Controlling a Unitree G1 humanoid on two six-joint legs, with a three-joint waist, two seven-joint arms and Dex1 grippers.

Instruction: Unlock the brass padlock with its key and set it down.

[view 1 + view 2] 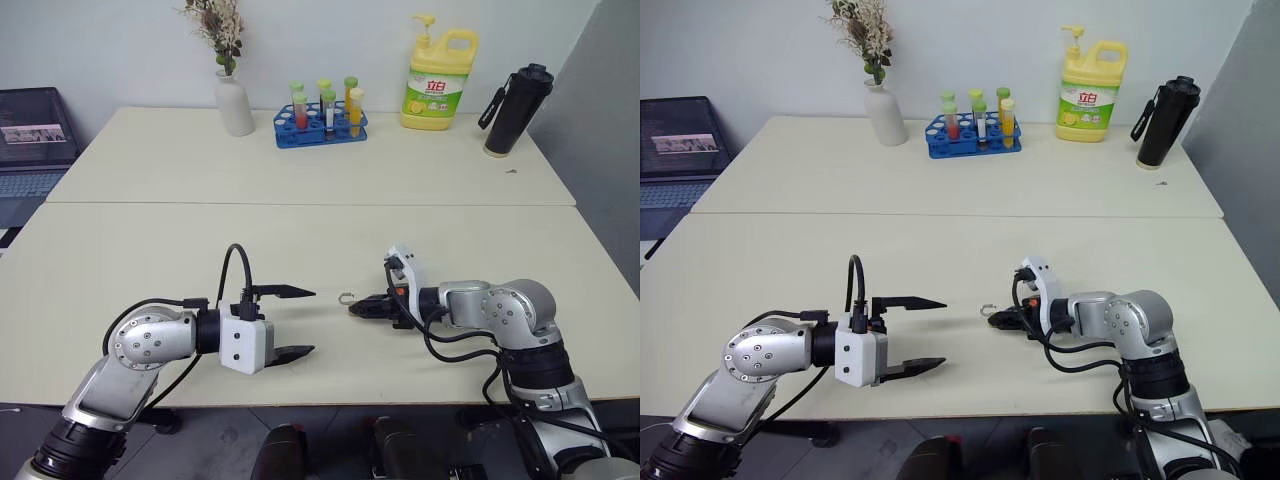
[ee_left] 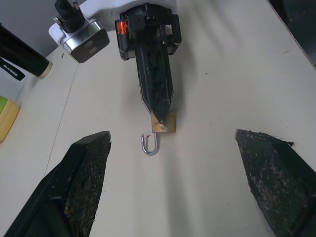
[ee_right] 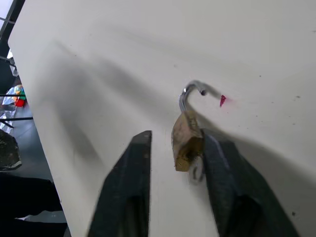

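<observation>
Two grippers face each other low over the near table point(image 1: 150, 250), and the brass padlock point(image 3: 186, 140) sits between the fingers of the right gripper point(image 3: 175, 163): its body rests against one finger while a clear gap separates it from the other, so the jaws stand part-open and the hold looks loosened rather than firm. Its silver shackle point(image 2: 149, 144) points toward the left gripper point(image 1: 292, 322), whose fingers are spread wide with nothing in them. The shackle seems swung free at one end in the right wrist view, so the lock is likely already undone (a small silvery blur beside the body may be the key, though I cannot tell). The main risk, as I judge it, is the lock sticking to the finger it leans on and being dragged or flipped as the arm pulls away; a light thing like this could also skid if the finger brushes it. On the far table, a blue rack point(image 1: 321, 130) holds several capped tubes point(image 1: 300, 108) of coloured liquid, a white vase point(image 1: 235, 102) holds dried flowers, and a yellow pump bottle point(image 1: 438, 78) and black flask point(image 1: 516, 110) stand shut.
</observation>
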